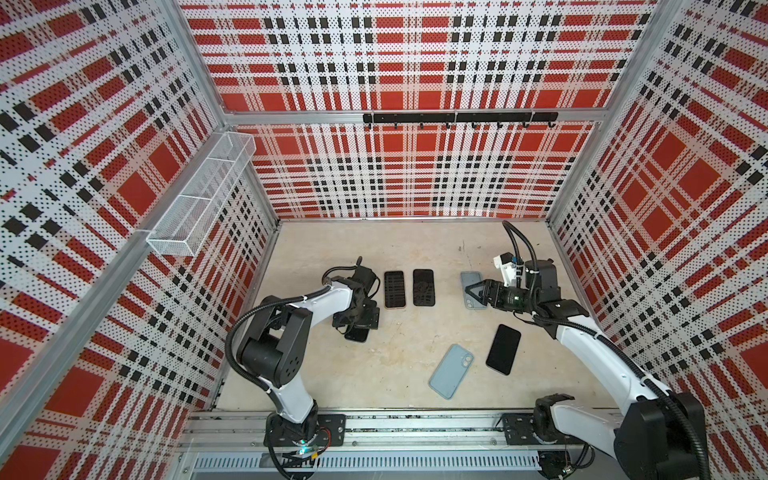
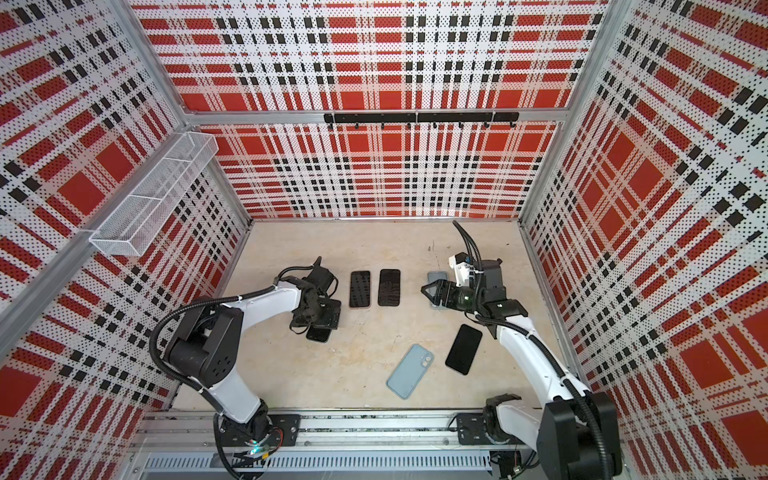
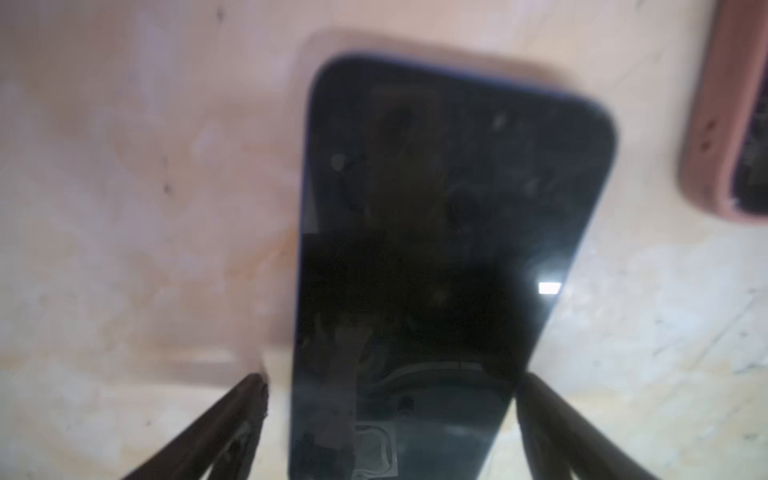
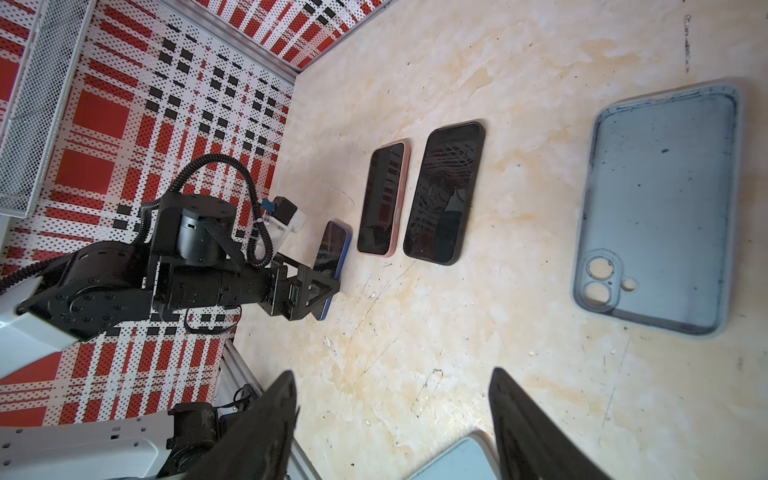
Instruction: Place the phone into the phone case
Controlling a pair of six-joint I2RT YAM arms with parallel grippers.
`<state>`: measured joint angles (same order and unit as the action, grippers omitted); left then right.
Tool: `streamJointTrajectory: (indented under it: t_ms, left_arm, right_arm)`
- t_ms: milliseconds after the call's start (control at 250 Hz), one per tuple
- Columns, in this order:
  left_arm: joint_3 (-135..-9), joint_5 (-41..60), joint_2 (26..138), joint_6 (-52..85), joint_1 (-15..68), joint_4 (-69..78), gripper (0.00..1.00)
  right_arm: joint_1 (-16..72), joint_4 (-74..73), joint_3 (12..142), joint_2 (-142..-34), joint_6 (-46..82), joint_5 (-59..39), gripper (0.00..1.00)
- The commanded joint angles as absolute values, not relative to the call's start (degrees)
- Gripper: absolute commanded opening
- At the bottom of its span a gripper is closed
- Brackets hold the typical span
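I looked through the left wrist camera and saw the left fingers (image 3: 237,419) spread apart, one on each side of the blue-edged phone (image 3: 436,228). One finger seemed to touch the phone's edge and there was a gap at the other, so they were not squeezing it. The picture was blurry, but the phone lay on the worktop (image 1: 374,249) with its dark screen up. In both top views this phone sat left of the middle. It was mostly hidden under the black end of the left arm (image 1: 324,299), with only its lower end poking out. Up and to the right of it in the frame lay the pink-cased phone (image 1: 394,289) and then the dark-cased phone (image 1: 423,287). They were side by side, close but not touching, both screen up. Further right was the empty case (image 4: 656,208), grey-blue, open side up, with its camera holes at its lower end in the top views. The right fingers (image 4: 528,424) were open too and held nothing. In both top views they hung over the empty case and hid part of it. Lower in the frame lay a light blue case (image 1: 451,370), open side up and tilted. No phone was inside it. Just to its right lay a bare black phone (image 1: 503,349), tilted too, and not touching it.
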<state>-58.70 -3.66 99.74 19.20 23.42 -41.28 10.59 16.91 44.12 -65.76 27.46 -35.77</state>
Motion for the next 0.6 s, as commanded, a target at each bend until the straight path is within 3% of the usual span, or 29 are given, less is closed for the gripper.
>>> streamJointTrajectory:
  t_ms: [0,120,304,596]
  left_arm:
    - [-60.4,-4.5,103.6,18.0,23.1,-42.8,0.87]
    - [-61.5,-4.6,104.8,17.8,23.3,-44.2,0.72]
    - [-61.2,-4.6,104.4,17.7,23.7,-44.2,0.6]
    - [-58.7,-6.1,96.1,19.9,30.7,-39.9,0.57]
  right_arm:
    - [10.8,15.4,45.1,-64.7,26.9,-34.9,0.73]
    - [10.8,15.6,45.4,-64.3,26.9,-34.2,0.73]
    - [10.8,16.3,46.3,-64.0,26.5,-33.4,0.73]
    - [10.9,15.1,45.9,-67.0,26.8,-35.2,0.73]
